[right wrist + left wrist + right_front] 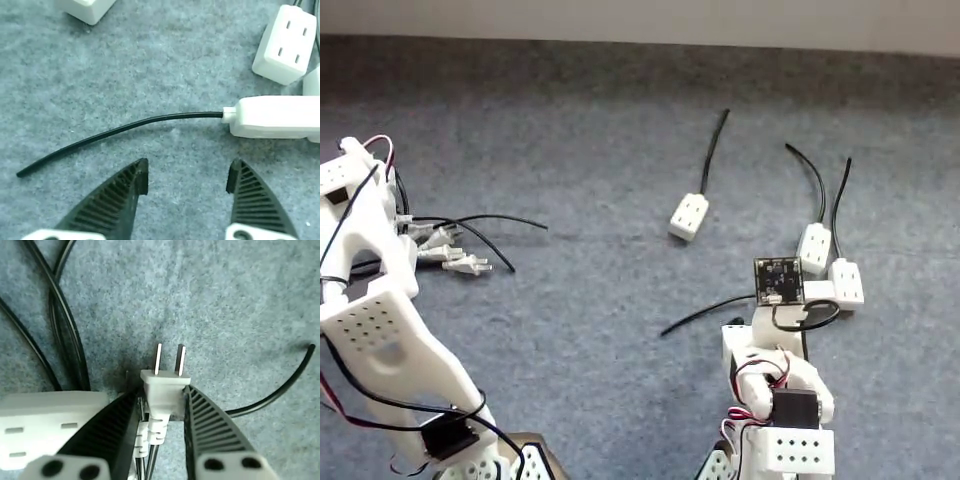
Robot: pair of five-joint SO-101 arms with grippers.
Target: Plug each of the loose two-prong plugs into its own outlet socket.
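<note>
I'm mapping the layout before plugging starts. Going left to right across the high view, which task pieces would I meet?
Loose plugs → lone outlet socket → cluster of outlet sockets.

White plug (pixel 278 117): far end cut off at view's edge, prongs unseen. Outlet socket (pixel 86 9): mostly cropped. Two-prong plug (pixel 164 385): cord partly hidden between left gripper (pixel 161 394) fingers.

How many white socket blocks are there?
5. One socket block lies alone in the middle; a second, third and fourth sit together ahead of the right arm; a fifth lies beside the left end effector, which grips a plug. Others may be hidden.
</note>
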